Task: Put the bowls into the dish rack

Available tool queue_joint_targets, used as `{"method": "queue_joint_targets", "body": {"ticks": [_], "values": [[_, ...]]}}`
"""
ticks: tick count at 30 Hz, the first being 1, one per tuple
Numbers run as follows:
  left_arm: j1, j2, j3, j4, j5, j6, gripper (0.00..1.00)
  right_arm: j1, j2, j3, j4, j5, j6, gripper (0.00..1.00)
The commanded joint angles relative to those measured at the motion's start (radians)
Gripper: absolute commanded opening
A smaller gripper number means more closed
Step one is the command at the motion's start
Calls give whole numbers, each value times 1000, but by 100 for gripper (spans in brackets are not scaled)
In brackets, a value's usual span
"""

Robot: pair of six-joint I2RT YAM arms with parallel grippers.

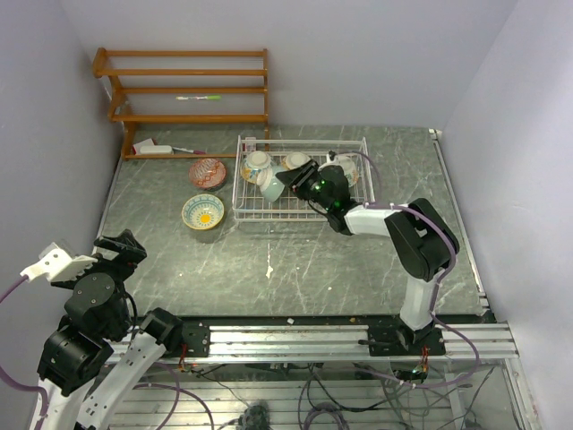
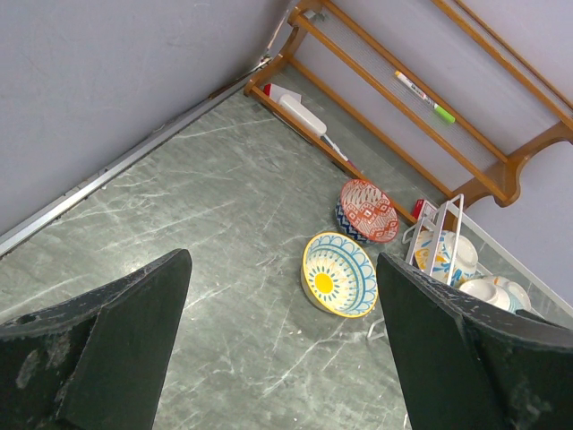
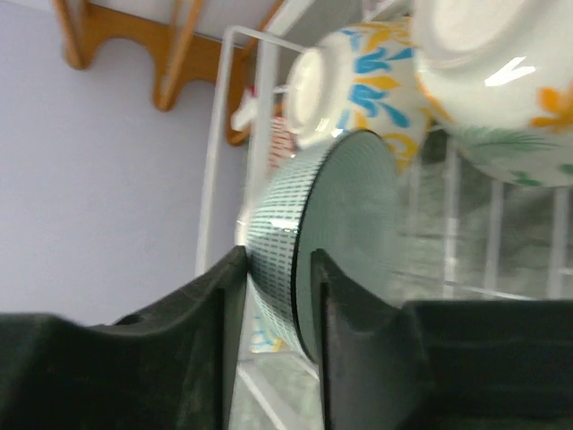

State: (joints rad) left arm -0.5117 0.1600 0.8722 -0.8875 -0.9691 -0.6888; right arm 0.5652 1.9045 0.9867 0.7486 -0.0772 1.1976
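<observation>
The white wire dish rack stands at the table's back middle. Three pale bowls sit upside down in it: blue-orange, orange floral, and one behind the arm. My right gripper is opening around the rim of a plain teal bowl, on edge inside the rack's left part; the right wrist view shows its fingers around the teal bowl. A reddish bowl and a yellow-blue bowl sit on the table left of the rack. My left gripper is open and empty at the near left.
A brown wooden slatted shelf stands at the back left, with a marker on it and small items at its foot. In the left wrist view, the yellow-blue bowl and reddish bowl lie ahead, and the rack's corner is at the right.
</observation>
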Motion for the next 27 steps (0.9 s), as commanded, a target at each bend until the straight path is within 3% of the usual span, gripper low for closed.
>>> {"method": "queue_joint_targets", "body": {"ticks": [1,8,13,20,25,27], "values": [[9,1,13,16,-22,-1,96,-12,15,-33,-189,34,-84,41],[9,2,14,16,-23,0,95,-19,22,-43,-163,11,-97,45],[9,3,13,16,-25,0,95,-19,11,1,-252,16,-144,62],[9,1,14,18,-28,0,95,-19,1,59,-373,2,-202,71],[9,-3,13,16,-29,-2,95,-18,5,153,-534,11,-282,93],[9,-2,14,16,-29,-1,95,-18,5,177,-570,18,-308,96]]}}
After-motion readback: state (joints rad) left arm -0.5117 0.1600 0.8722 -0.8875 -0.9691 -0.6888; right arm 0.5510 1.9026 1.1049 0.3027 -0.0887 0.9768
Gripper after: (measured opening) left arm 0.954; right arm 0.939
